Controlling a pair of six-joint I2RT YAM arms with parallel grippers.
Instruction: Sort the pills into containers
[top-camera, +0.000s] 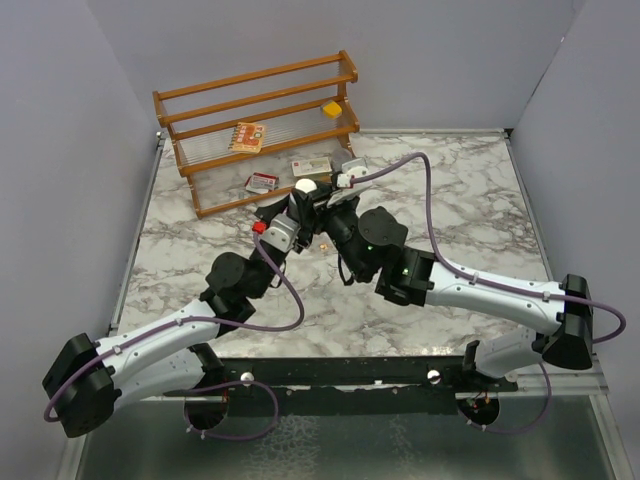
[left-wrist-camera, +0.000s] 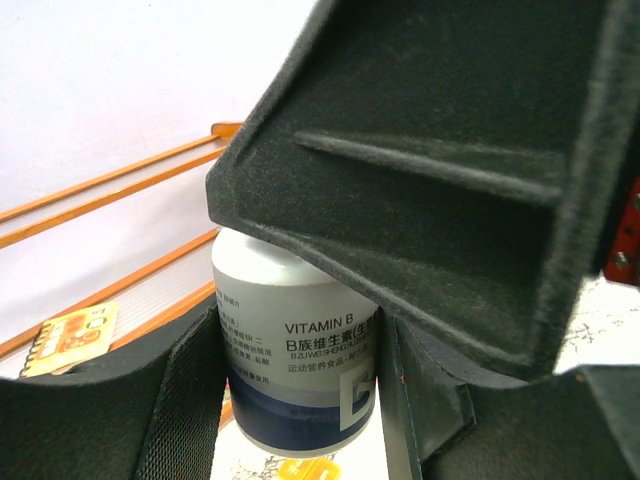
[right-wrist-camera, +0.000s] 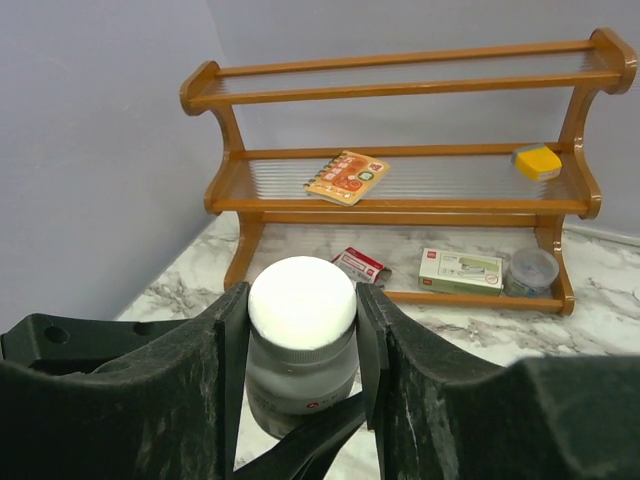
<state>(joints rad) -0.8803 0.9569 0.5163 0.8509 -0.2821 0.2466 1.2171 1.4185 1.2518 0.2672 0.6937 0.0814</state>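
Note:
The bottle (left-wrist-camera: 300, 350), grey body with a "VITAMIN B" label and a white cap (right-wrist-camera: 302, 298), stands upright between both grippers near the rack; in the top view its cap (top-camera: 305, 186) shows. My left gripper (left-wrist-camera: 300, 385) is shut on the bottle's body, at the tangle of arms in the top view (top-camera: 298, 207). My right gripper (right-wrist-camera: 302, 312) is opening around the top of the bottle from the side, also seen from the top (top-camera: 325, 192). A few yellow pills (left-wrist-camera: 308, 470) show on the marble just below the bottle's base. The clear jar is on the rack's bottom shelf.
A wooden rack (top-camera: 260, 95) stands at the back, also in the right wrist view (right-wrist-camera: 400, 205). It holds a yellow cube (right-wrist-camera: 537, 160), a booklet (right-wrist-camera: 347, 177), a red-white box (right-wrist-camera: 360, 266), a green-white box (right-wrist-camera: 460, 270) and the clear jar. Grey walls enclose the marble table (top-camera: 450, 200).

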